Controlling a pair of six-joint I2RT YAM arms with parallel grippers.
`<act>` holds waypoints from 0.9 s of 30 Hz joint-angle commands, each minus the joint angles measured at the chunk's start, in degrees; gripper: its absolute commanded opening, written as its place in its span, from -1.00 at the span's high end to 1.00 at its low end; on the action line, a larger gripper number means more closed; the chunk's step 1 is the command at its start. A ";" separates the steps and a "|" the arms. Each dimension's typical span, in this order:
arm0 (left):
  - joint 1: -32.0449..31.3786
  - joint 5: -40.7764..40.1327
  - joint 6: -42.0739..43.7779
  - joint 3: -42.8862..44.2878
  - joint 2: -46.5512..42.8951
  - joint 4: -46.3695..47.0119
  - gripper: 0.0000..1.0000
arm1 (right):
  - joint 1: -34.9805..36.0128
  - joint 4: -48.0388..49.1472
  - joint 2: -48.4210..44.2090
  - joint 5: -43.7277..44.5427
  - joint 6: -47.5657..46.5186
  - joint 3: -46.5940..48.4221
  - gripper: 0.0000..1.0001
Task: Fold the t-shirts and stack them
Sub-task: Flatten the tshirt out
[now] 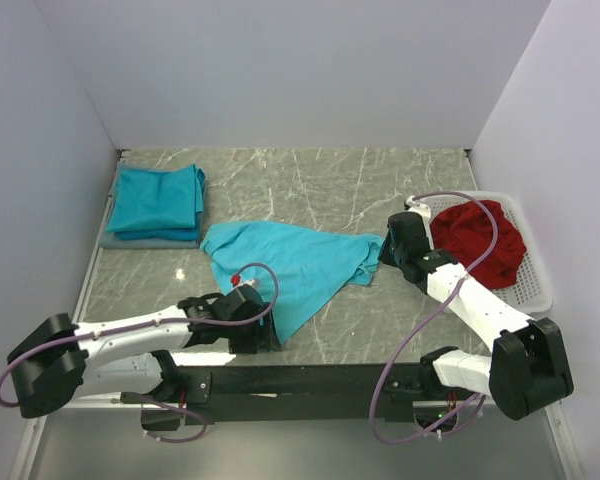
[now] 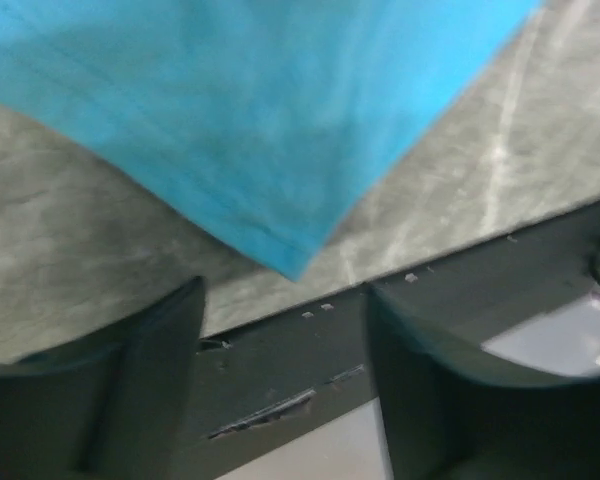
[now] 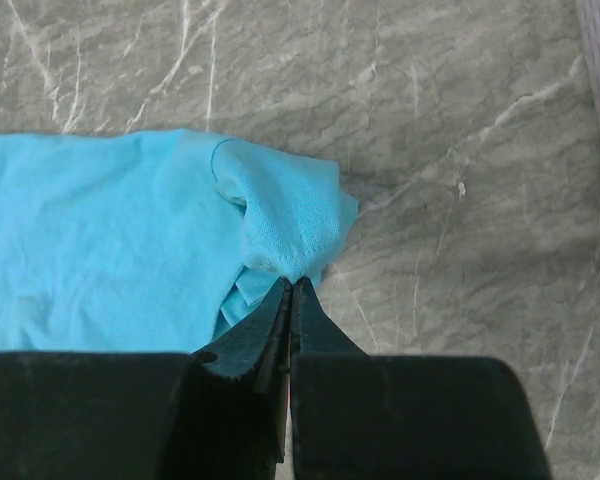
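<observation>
A loose turquoise t-shirt (image 1: pixel 290 262) lies crumpled on the marble table's middle. My right gripper (image 1: pixel 385 250) is shut on its right edge, and in the right wrist view the cloth (image 3: pixel 280 215) bunches up at the pinched tips of this gripper (image 3: pixel 291 285). My left gripper (image 1: pixel 265 335) is low at the near table edge, open, by the shirt's near corner. In the left wrist view that corner (image 2: pixel 295 265) points down just ahead of the left gripper (image 2: pixel 283 297), with nothing between the fingers. Folded turquoise t-shirts (image 1: pixel 158 200) are stacked at the back left.
A white basket (image 1: pixel 538 285) at the right holds a red cloth (image 1: pixel 477 240), close behind the right arm. A grey layer (image 1: pixel 130 240) shows under the folded stack. The black mounting rail (image 1: pixel 310 380) runs along the near table edge under the left gripper.
</observation>
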 commanded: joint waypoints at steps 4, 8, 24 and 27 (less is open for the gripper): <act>-1.39 -8.12 -2.13 7.55 5.98 -4.92 -0.14 | -0.37 1.67 -1.81 1.10 0.10 -0.81 1.00; -2.27 -8.03 -2.22 8.87 8.79 -5.87 -0.03 | -0.37 1.23 -1.63 2.33 0.19 -0.63 1.00; -7.54 -10.75 -2.57 18.10 22.86 -14.50 0.15 | -0.54 2.55 0.30 1.89 0.80 -1.16 1.00; -7.54 -11.54 -3.36 18.54 24.53 -14.41 0.20 | -0.46 2.55 0.39 1.71 0.71 -1.16 1.00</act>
